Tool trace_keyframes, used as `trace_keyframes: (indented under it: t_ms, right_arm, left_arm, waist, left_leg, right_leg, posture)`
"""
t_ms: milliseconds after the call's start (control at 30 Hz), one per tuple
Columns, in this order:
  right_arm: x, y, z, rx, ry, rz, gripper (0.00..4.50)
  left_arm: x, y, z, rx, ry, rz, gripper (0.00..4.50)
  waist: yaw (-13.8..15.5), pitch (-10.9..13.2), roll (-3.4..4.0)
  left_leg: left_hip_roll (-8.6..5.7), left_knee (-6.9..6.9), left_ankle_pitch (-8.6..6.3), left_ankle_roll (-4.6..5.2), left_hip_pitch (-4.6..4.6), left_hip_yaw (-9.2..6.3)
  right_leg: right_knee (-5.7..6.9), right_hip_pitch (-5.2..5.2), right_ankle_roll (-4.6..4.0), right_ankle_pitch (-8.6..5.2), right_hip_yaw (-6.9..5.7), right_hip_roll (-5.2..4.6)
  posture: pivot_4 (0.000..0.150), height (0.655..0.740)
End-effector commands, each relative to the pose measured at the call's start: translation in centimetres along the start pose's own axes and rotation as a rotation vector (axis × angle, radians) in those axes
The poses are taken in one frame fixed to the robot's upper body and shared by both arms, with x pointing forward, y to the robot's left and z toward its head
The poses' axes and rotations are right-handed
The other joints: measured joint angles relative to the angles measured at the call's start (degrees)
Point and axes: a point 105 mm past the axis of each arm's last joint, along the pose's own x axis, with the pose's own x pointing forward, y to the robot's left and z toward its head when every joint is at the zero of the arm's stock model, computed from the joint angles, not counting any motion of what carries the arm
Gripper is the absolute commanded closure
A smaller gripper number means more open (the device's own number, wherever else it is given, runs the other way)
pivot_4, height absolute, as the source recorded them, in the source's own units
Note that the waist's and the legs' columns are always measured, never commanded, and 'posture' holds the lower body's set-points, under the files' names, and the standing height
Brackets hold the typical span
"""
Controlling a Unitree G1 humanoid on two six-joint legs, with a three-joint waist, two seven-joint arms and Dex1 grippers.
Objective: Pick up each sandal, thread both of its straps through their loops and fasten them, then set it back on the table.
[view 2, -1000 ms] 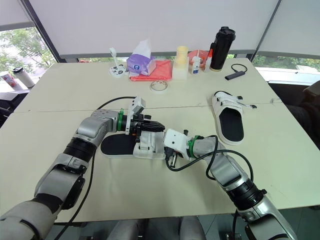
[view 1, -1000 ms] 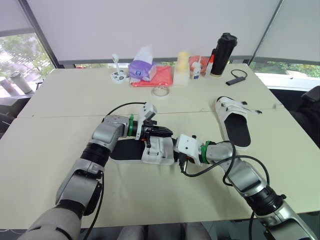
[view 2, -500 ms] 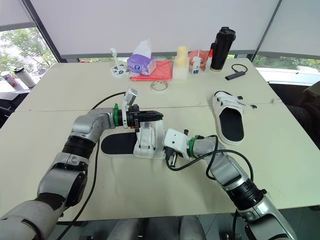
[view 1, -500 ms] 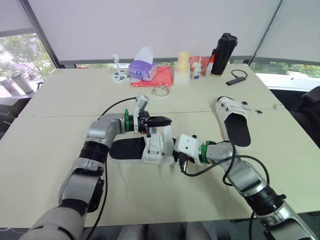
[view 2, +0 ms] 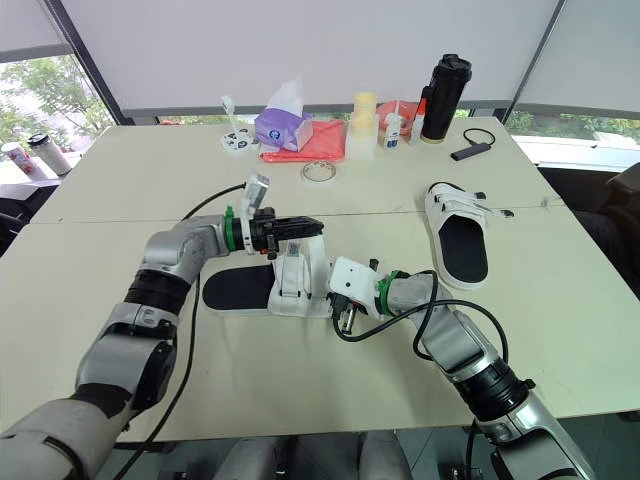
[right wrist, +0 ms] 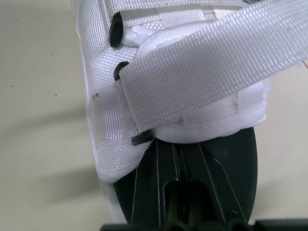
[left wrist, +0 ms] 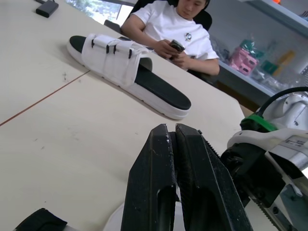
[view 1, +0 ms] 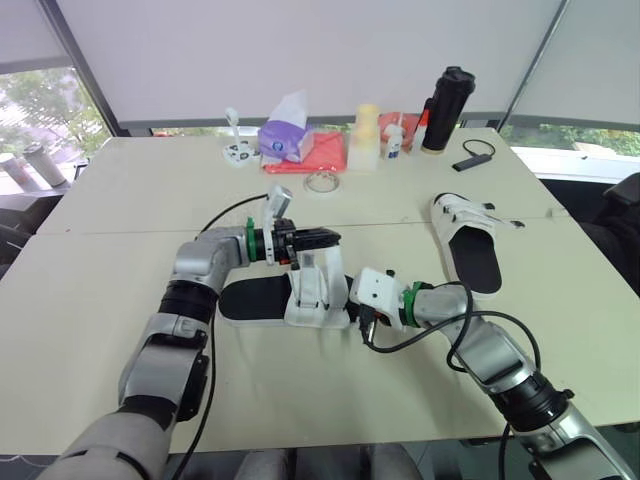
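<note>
1. The desk (view 1: 120, 200) carried everything, with most of the clutter lined up along its far edge.
2. The near sandal (view 1: 250, 300) lay at the middle of the desk, sole down, with its black footbed bare behind the white upper.
3. The second sandal (view 1: 470, 250) lay flat near the desk's right edge, well apart from the first. Its white upper pointed toward the far edge.
4. A black bottle (view 1: 445, 110) stood upright by the far right corner with its lid on, so its contents were hidden.
5. A purple tissue pack (view 1: 285, 140) sat at the far edge with one tissue (view 1: 292, 103) poking out of its top. It rested on a red cloth (view 1: 320, 150).
6. A pale yellow bottle (view 1: 362, 135) stood capped beside a smaller white bottle (view 1: 394, 138). What either held could not be told.
7. The left gripper (view 1: 328, 240) hung over the near sandal with its fingers pressed together, pinching one strap (view 1: 310, 270) and holding it upright.
8. The right gripper (right wrist: 175, 149) met the near sandal's front end. Its fingers were drawn together there, with the tips tucked under the edge of the white upper.
9. A tape roll (view 1: 320, 181) lay flat just in front of the red cloth.
</note>
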Motion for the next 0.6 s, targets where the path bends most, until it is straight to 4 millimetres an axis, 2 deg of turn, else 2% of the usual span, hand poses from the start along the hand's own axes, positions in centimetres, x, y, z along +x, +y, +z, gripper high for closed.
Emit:
trace_keyframes:
  t_ms: [33,300,600]
  right_arm:
    - [0.2,1.5,-2.4,0.035,0.091,0.052,4.50]
    - [-0.1,1.6,-2.5,0.040,0.097,0.049,4.50]
    - [-0.1,1.5,-2.6,0.043,0.100,0.044,4.50]
  left_arm:
    - [0.3,0.2,2.7,0.129,-0.042,0.026,4.42]
    - [0.5,1.5,1.0,0.152,0.037,0.065,4.42]
    - [-0.3,2.2,-3.8,0.120,0.271,0.075,4.42]
  waist:
    - [0.0,0.0,0.00]
    - [0.0,0.0,0.00]
    - [0.0,0.0,-0.01]
  left_leg:
    - [0.00,0.00,0.00,0.00,0.00,0.00]
    - [-0.01,0.07,0.00,0.00,0.00,0.00]
    - [-0.01,0.07,0.00,0.00,0.02,0.00]
  right_leg:
    - [0.00,0.00,0.00,0.00,0.00,0.00]
    - [0.01,0.03,0.01,0.00,0.00,0.00]
    - [0.02,0.06,0.02,-0.01,-0.01,0.00]
  posture:
    - [0.150,0.7296]
    - [0.150,0.7296]
    - [0.150,0.7296]
